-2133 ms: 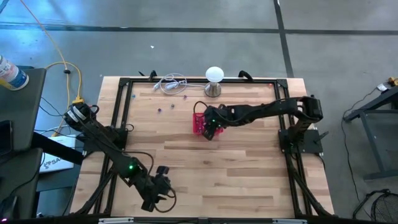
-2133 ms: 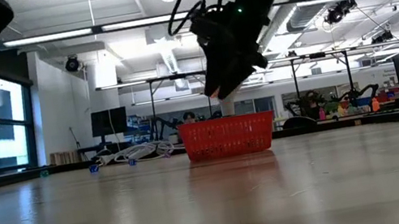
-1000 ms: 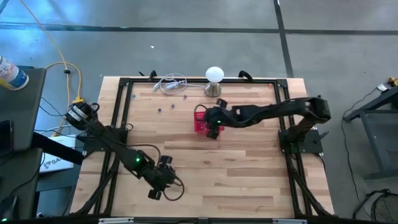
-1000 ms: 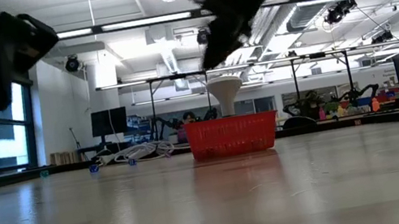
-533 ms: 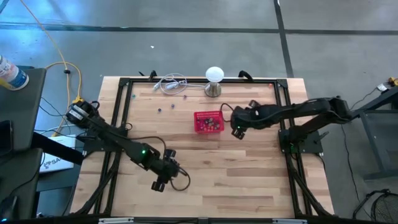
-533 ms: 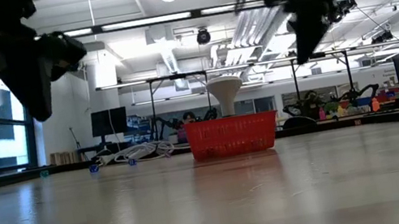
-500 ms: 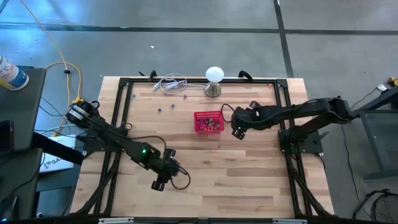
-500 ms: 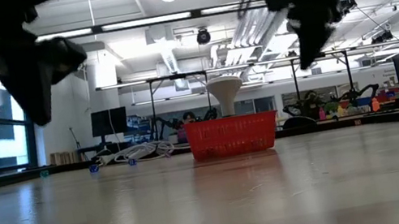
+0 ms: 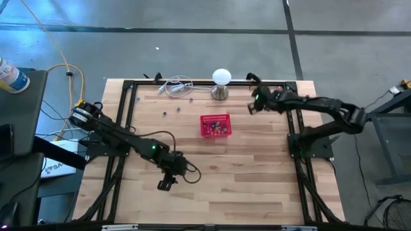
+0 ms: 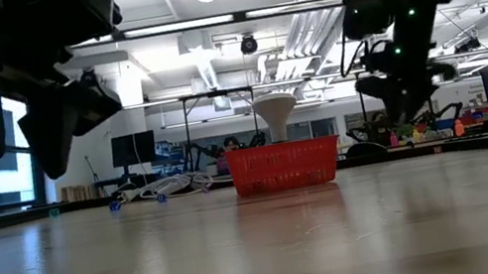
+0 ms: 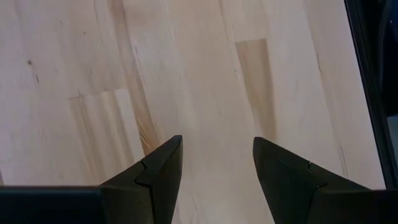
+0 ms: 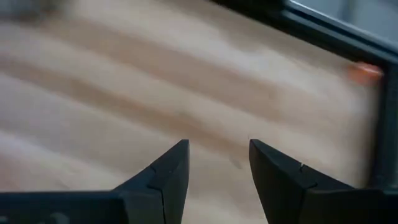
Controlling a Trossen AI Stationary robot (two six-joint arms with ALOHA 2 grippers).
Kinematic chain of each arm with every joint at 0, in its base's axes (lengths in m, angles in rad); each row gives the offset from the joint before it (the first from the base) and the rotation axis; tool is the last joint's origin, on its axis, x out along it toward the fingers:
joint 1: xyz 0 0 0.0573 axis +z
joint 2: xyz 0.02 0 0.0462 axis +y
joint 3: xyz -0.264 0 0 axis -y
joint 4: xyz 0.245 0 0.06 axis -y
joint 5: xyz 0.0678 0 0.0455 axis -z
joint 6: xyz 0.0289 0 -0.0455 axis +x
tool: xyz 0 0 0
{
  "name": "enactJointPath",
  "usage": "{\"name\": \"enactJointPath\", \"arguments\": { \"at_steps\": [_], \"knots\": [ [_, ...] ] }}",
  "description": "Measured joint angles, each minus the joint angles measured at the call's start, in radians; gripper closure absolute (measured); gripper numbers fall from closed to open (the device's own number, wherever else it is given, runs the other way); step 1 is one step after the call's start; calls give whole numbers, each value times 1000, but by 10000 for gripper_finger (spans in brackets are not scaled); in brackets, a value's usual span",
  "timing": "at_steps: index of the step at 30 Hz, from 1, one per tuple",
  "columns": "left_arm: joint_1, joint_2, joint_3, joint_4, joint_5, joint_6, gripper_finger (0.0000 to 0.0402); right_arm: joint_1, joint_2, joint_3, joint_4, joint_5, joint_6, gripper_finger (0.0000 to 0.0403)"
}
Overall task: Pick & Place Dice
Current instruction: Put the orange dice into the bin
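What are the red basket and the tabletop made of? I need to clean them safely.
The basket looks like plastic mesh: its walls show a fine open grid in uniform bright red, though coated wire is possible. The tabletop looks like wood, glossy, with joined pale planks and visible grain.

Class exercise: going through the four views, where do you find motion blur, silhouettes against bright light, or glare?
Right wrist view: the table is smeared with motion blur behind the fingers. Low view: the left arm is a dark silhouette against bright ceiling lights, the tabletop shiny with reflections. Left wrist view: crisp wood grain. High view: evenly lit, red basket clear.
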Motion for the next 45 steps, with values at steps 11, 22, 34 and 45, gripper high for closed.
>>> {"name": "enactJointPath", "arguments": {
  "at_steps": [11, 22, 34, 45],
  "knots": [
    [37, -7, 0, -19, -3, -23, 213, -356, 7, 62, 101, -239, -191, 248],
    [112, -7, 0, -11, -1, 12, 213, -388, 195, 365, -332, -135, -126, 248],
    [107, -6, 0, -4, 0, -1, 213, -485, 587, 687, -561, -113, -140, 248],
    [102, -6, 0, -10, 2, -12, 213, -532, 599, 749, -532, -232, -61, 248]
  ]
}}
